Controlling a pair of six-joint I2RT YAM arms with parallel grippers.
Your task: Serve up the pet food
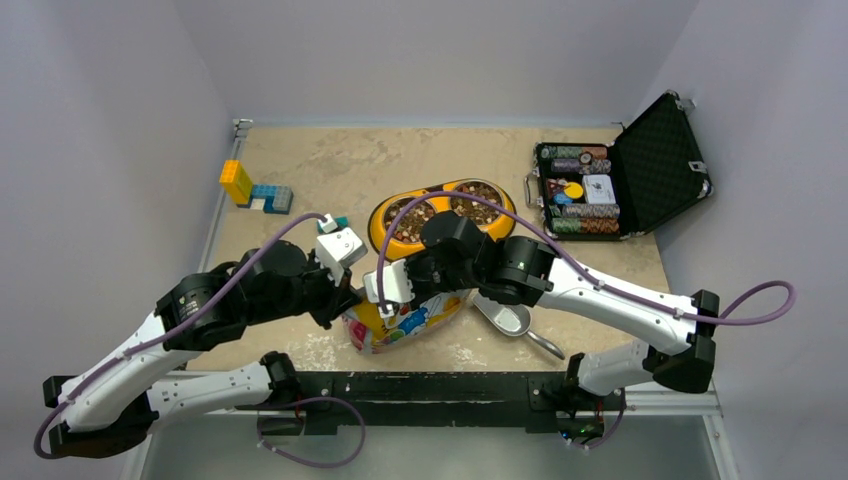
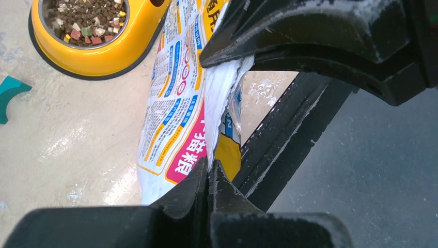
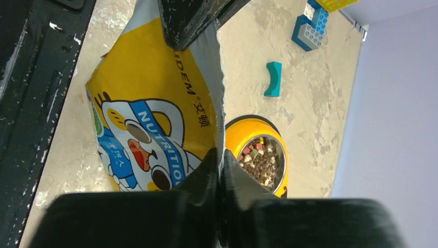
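We see two robot arms, and both reach to one pet food bag (image 1: pixel 405 318) at the near edge of the table (image 1: pixel 400 160). The bag is yellow and white with a cartoon animal on it. The left gripper (image 2: pixel 208 173) is pinched tight on one edge of the bag. The right gripper (image 3: pixel 220 157) is pinched tight on the bag's edge too. So two grippers hold one bag, one from each side.

Just behind the bag sits one yellow dish (image 1: pixel 384 216) with two metal bowls in it. The pet food (image 1: pixel 412 222) is in both bowls. It is lots of little brown bits, with some red, green and pale ones mixed in. We cannot see inside the bag.

One metal scoop (image 1: pixel 505 319) lies on the table just right of the bag, and no gripper touches it. One small teal piece (image 3: pixel 272 78) lies left of the dish. A little clump of building blocks (image 1: pixel 254 190) sits far back on the left. One black case (image 1: pixel 655 150) stands open far back on the right, with rows of round chips (image 1: pixel 580 190) inside.
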